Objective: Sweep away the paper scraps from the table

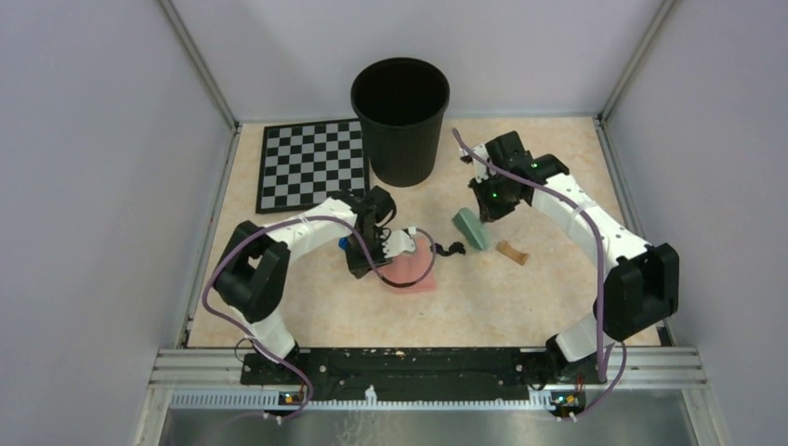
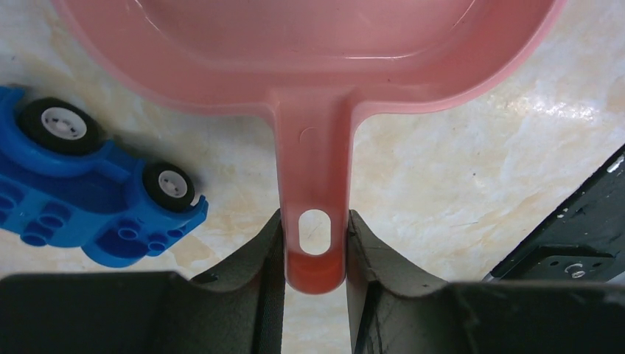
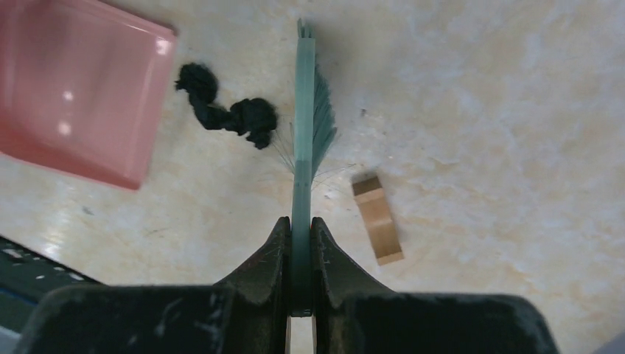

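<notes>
My left jaws gripped the dustpan (image 2: 313, 169) handle tightly; my right jaws pinched the brush (image 3: 304, 110), bristles beside a black twisted paper scrap (image 3: 228, 114).

Pink dustpan (image 3: 74, 88); black scrap (image 3: 228, 114); green brush (image 3: 304, 110); peach marbled table (image 3: 479, 110)

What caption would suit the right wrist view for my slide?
Right gripper holding the green brush beside a black paper scrap, pink dustpan nearby.
</notes>
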Controlling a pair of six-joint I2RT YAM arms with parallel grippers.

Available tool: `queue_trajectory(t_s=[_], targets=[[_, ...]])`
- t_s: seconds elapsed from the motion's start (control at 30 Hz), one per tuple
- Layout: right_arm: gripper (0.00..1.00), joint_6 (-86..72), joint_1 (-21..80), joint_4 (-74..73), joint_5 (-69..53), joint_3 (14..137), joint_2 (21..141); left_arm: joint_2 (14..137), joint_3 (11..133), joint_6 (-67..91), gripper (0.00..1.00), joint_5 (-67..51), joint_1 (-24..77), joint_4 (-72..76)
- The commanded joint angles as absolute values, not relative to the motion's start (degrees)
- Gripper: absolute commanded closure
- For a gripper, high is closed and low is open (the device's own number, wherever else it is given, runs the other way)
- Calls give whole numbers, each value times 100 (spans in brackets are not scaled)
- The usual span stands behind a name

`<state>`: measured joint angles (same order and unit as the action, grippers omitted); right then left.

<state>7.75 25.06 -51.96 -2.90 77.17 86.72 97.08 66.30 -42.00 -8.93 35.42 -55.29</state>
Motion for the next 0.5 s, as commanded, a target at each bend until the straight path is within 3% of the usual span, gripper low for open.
queue_trajectory(t_s=[0.0,0.17,0.47], targets=[[100,44,2496,-5182,-1777,7966,8915,10071,6924,-3749,100,-508,3801,-5791],[100,-388,2496,-5246,-2797,8185,8866,10326,7274,-3593,100,-429,3918,-5713],[100,338,1904,-6441,-2204,9029,8696,9916,7112,-3654,100,-432,3911,-5296]])
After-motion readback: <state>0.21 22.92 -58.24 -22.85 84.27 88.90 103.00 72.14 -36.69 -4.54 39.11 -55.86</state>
